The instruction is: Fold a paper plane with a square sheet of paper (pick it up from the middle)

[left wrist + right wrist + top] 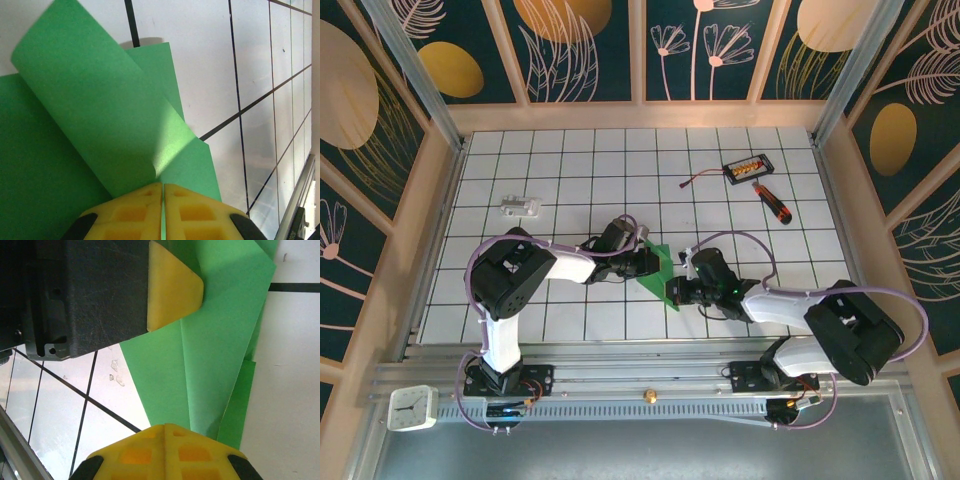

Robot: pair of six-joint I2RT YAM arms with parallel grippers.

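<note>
At left, the left gripper [163, 186] is slightly open over the green paper sheet [100, 115], and we see a thin green edge between its yellow pads. From above, the partly folded sheet lies mid-way across the tiled table [570, 160], half hidden by both wrists. At right, the right gripper [165, 427] is clamped on the sheet's edge, its body cut off below.

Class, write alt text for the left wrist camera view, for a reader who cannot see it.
The left gripper, yellow-tipped, is slightly open over a bright green sheet of paper, which curls up and over in one broad fold. Behind it lies a white table marked with black grid lines.
</note>
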